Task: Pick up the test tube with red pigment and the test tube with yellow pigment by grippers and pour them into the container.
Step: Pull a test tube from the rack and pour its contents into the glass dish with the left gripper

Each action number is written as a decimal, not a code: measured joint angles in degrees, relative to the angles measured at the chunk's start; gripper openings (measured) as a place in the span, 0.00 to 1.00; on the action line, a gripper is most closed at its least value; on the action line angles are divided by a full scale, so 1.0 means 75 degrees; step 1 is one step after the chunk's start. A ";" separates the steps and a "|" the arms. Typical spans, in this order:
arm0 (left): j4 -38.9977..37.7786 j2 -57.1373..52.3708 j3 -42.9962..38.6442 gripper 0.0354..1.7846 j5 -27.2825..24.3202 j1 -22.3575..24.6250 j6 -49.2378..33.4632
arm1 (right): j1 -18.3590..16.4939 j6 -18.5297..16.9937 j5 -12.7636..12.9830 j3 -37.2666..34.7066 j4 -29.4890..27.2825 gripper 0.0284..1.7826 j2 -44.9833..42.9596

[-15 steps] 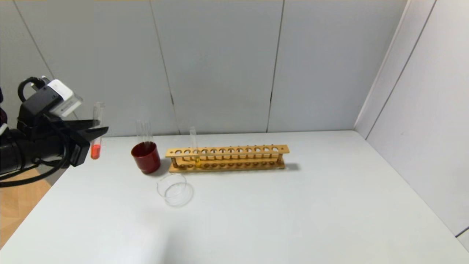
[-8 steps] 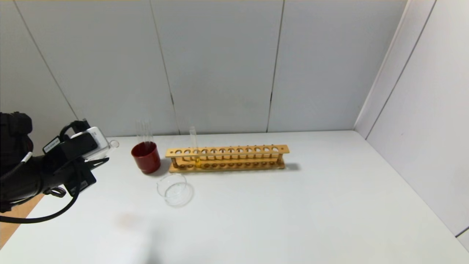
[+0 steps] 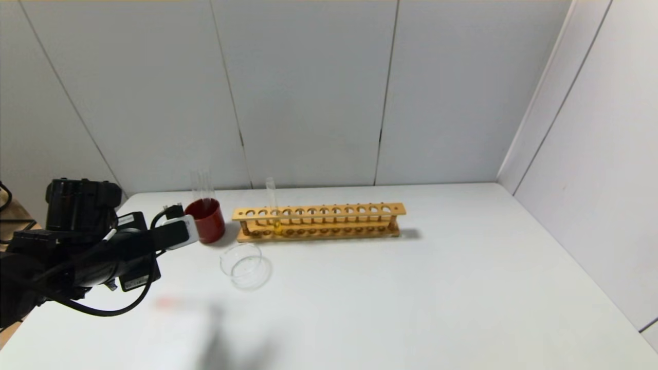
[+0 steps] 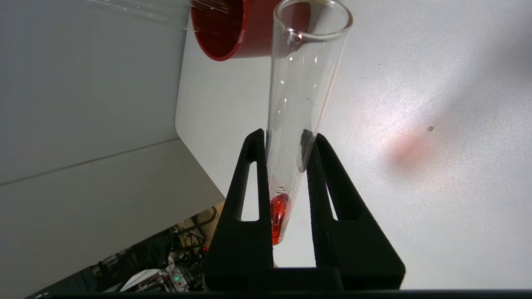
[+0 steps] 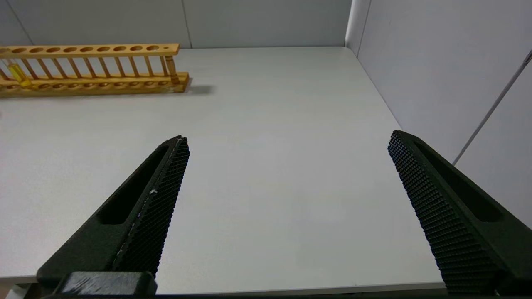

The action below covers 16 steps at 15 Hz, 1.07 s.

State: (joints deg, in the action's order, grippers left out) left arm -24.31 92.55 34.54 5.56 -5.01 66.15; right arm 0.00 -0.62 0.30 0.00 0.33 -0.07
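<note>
My left gripper (image 4: 286,139) is shut on the test tube with red pigment (image 4: 291,124). The red liquid (image 4: 278,216) sits at the tube's rounded end between the fingers, and the open mouth points toward the dark red cup (image 4: 232,33). In the head view the left arm (image 3: 118,252) reaches low over the table's left side, beside the cup (image 3: 205,221), and the tube is hidden there. The container (image 3: 245,265), a clear glass dish, stands in front of the rack. The test tube with yellow pigment (image 3: 272,205) stands in the rack's left part. My right gripper (image 5: 289,141) is open and empty.
The wooden rack (image 3: 318,221) lies across the table's back middle and also shows in the right wrist view (image 5: 91,66). Colourless tubes (image 3: 202,185) stand in the red cup. A faint reddish glow (image 3: 165,303) lies on the table. The table's left edge is close to the arm.
My left arm has come down and turned. The red tube has gone from upright to lying over, and is now hidden in the head view.
</note>
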 joint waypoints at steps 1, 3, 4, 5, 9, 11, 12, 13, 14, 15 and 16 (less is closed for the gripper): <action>-0.0143 0.0184 0.0021 0.16 0.0093 -0.0093 0.0018 | 0.0000 0.0000 0.0003 0.0000 0.0000 0.98 0.0000; -0.0478 0.0527 0.0059 0.16 0.0258 -0.0218 0.0154 | 0.0000 0.0000 -0.0002 0.0000 0.0000 0.98 0.0000; -0.0572 0.0666 0.0091 0.16 0.0367 -0.0242 0.0427 | 0.0000 0.0000 0.0007 0.0000 0.0000 0.98 0.0000; -0.0584 0.0787 0.0151 0.16 0.0431 -0.0257 0.0699 | 0.0000 0.0000 0.0003 0.0000 0.0000 0.98 0.0000; -0.0587 0.1273 0.0496 0.16 0.0489 -0.0372 0.0904 | 0.0000 0.0000 0.0003 0.0000 0.0000 0.98 0.0000; -0.0548 0.1437 0.0562 0.16 0.0691 -0.0470 0.1117 | 0.0000 0.0000 0.0003 0.0000 0.0000 0.98 0.0000; -0.0548 0.1492 0.0587 0.16 0.0757 -0.0522 0.1217 | 0.0000 0.0000 0.0000 0.0000 0.0000 0.98 0.0000; -0.0536 0.1562 0.0618 0.16 0.0845 -0.0588 0.1305 | 0.0000 0.0000 0.0000 0.0000 0.0000 0.98 0.0000; -0.0525 0.1625 0.0657 0.16 0.0970 -0.0644 0.1390 | 0.0000 0.0000 0.0000 0.0000 0.0000 0.98 0.0000; -0.0525 0.1705 0.0705 0.16 0.1063 -0.0702 0.1434 | 0.0000 0.0003 0.0007 0.0000 -0.0003 0.98 0.0000; -0.0522 0.1783 0.0761 0.16 0.1130 -0.0754 0.1448 | 0.0000 0.0003 0.0003 0.0000 -0.0003 0.98 0.0000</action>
State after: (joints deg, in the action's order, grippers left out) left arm -28.22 105.92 40.24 14.03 -10.67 77.01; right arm 0.00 -0.60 0.33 0.00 0.30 -0.07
